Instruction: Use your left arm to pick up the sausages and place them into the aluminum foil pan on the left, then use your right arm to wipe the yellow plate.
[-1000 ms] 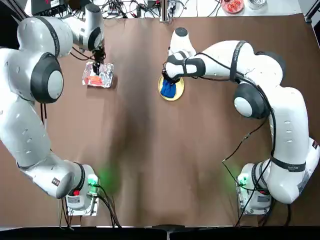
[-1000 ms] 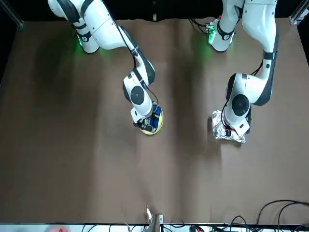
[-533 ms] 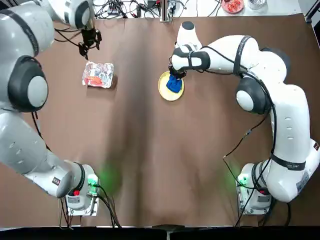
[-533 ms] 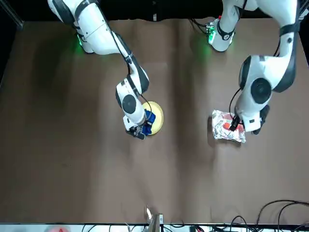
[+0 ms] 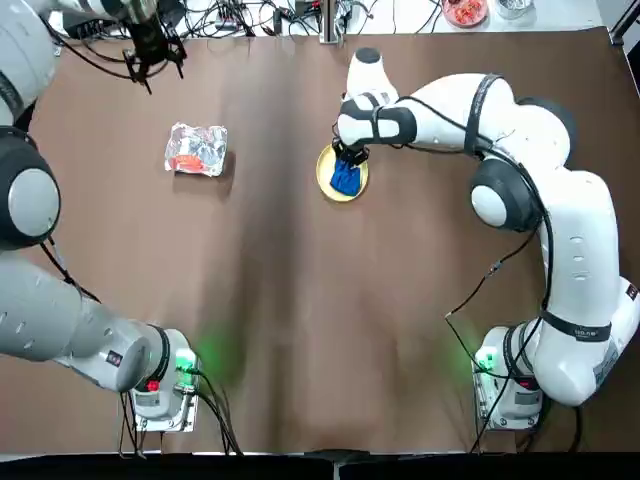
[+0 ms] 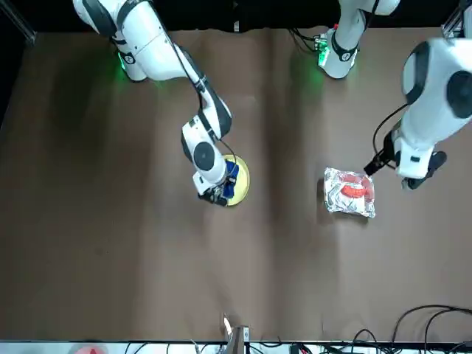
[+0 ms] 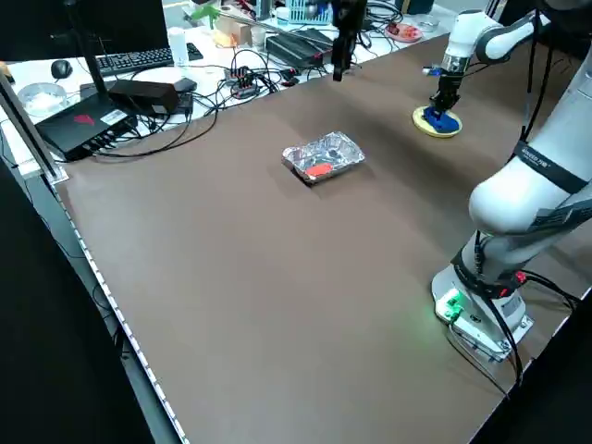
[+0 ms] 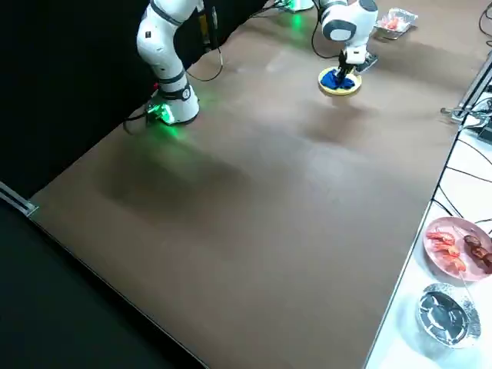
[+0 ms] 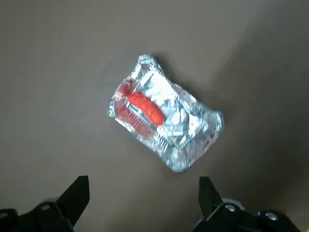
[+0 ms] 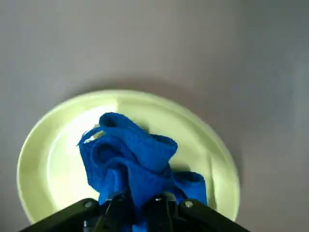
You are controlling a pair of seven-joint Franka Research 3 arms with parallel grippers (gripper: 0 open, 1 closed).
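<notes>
The sausage (image 5: 187, 160) (image 9: 144, 107) lies red-orange inside the crinkled aluminum foil pan (image 5: 211, 139) (image 9: 190, 131) (image 6: 345, 204) at the far left of the table. High above and beyond the pan, near the far edge, my left gripper (image 5: 152, 66) (image 9: 143, 186) hangs open and holds nothing. My right gripper (image 5: 349, 155) (image 10: 137, 205) is shut on a wadded blue cloth (image 5: 345, 179) (image 10: 133, 154) and presses it onto the yellow plate (image 5: 324, 174) (image 10: 50, 145) (image 6: 243, 181) at the table's far centre.
Cables, a keyboard and black boxes (image 7: 102, 116) crowd the desk beyond the far edge. A pink dish of food (image 8: 458, 246) and a glass bowl (image 8: 443, 311) sit on the white strip at the right side. Brown tabletop spreads between the plate and the arm bases.
My left gripper has risen off the foil pan and drawn back toward the far left, leaving the sausage in it. The right gripper has shifted the cloth about on the plate.
</notes>
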